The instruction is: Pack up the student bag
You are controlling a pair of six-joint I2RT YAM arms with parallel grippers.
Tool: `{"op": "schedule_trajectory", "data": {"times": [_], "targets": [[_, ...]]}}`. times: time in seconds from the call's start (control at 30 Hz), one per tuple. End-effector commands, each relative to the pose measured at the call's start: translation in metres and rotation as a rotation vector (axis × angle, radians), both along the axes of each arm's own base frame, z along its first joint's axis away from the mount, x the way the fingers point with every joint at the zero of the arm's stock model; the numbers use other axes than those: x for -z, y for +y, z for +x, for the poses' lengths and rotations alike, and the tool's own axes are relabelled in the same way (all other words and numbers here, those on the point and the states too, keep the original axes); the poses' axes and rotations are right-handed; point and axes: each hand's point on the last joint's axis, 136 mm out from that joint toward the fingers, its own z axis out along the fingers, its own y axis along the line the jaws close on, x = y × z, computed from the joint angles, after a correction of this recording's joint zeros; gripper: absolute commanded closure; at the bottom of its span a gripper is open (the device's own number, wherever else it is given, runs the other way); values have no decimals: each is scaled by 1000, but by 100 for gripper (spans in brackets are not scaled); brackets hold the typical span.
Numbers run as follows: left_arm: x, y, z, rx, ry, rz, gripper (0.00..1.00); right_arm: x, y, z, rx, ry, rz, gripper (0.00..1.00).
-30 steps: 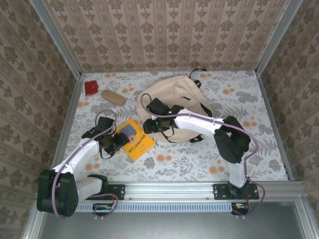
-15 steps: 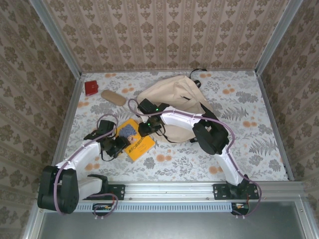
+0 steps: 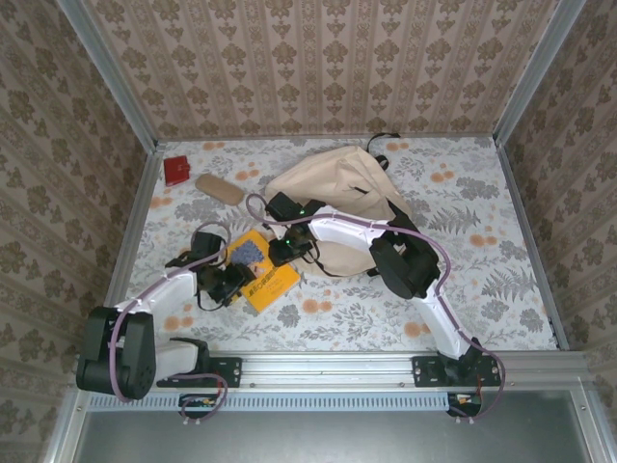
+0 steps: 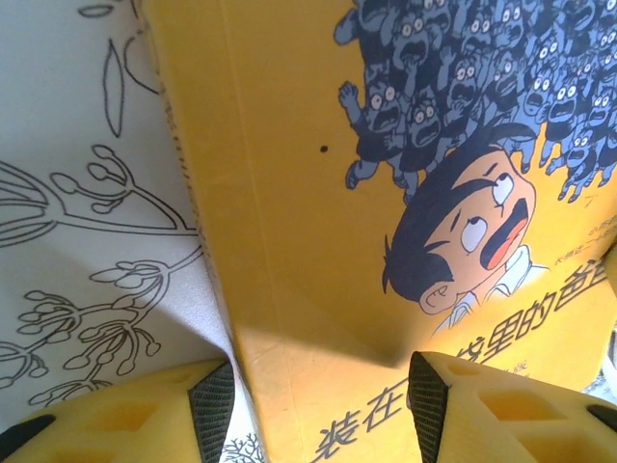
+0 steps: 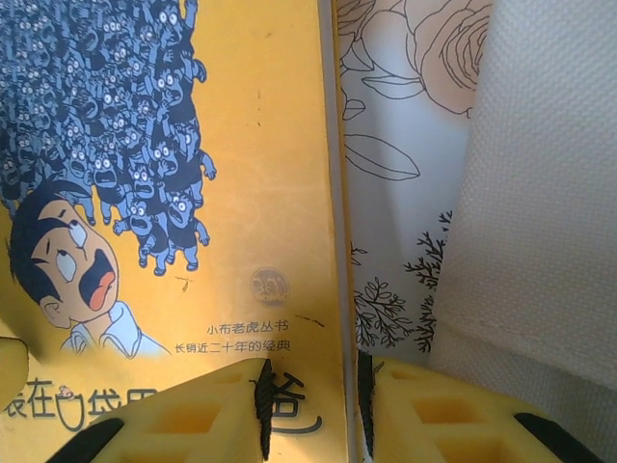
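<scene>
The left arm lies low, stretched from its base to the near-left edge of the yellow book [image 3: 262, 272]. Its pincer [image 4: 318, 405] is released: the pads stand wide apart, one over the cover, the other over the counter [image 4: 87, 193] just beside that edge. The right arm bends sharply at the elbow, forearm running leftward to the book's far-right edge. Its pincer [image 5: 310, 410] straddles that edge with pads narrow; whether it grips, I cannot tell. The student bag [image 3: 342, 188] slumps just beyond the book, under the right forearm.

Yellow book [image 3: 260, 272] with blue cartoon crowd, beige student bag [image 3: 342, 183], floral white tablecloth [image 3: 482, 280].
</scene>
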Motion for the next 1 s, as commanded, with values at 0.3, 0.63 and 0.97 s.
{"op": "schedule_trajectory", "data": {"times": [0.3, 0.63, 0.97], "targets": [[-54, -45, 38, 121, -252, -260, 46, 35, -24, -26, -32, 147, -98, 69], [-87, -52, 47, 101, -352, -332, 49, 37, -25, -30, -18, 189, -68, 69], [-71, -60, 52, 58, -268, -398, 64, 36, -26, -30, -6, 202, -51, 69]]}}
